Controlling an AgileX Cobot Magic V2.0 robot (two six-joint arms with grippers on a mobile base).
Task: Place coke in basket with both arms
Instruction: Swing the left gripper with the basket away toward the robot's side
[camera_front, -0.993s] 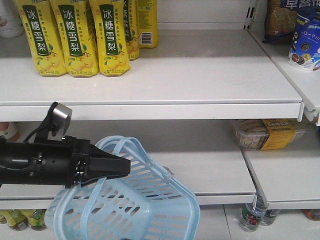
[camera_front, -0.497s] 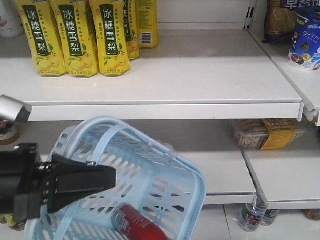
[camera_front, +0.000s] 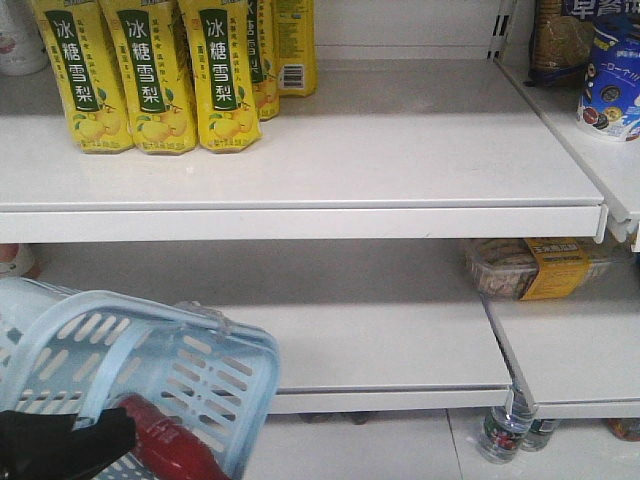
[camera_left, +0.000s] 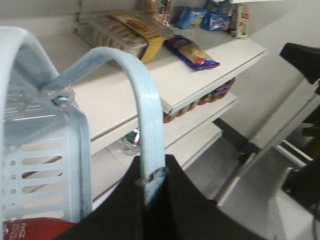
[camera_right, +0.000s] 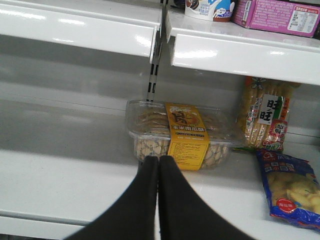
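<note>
The pale blue basket (camera_front: 150, 350) hangs tilted at the lower left of the front view, in front of the lower shelf. The red coke (camera_front: 170, 445) lies inside it on the bottom; in the left wrist view only a red strip of the coke (camera_left: 30, 230) shows in front of the basket's slotted wall (camera_left: 45, 165). My left gripper (camera_left: 152, 175) is shut on one loop handle (camera_left: 145, 100) of the basket; its black tip (camera_front: 110, 440) shows at the bottom left of the front view. My right gripper (camera_right: 159, 161) is shut and empty, pointing at the lower shelf.
Yellow drink bottles (camera_front: 150, 70) stand on the upper shelf (camera_front: 300, 222). A clear snack box with a yellow label (camera_right: 180, 132) sits right ahead of my right gripper, snack bags (camera_right: 290, 185) to its right. Water bottles (camera_front: 505, 430) stand low at the right.
The basket has swung from the middle to the lower left and tipped. The coke came into view inside it. My left arm has moved left, mostly out of the front view.
</note>
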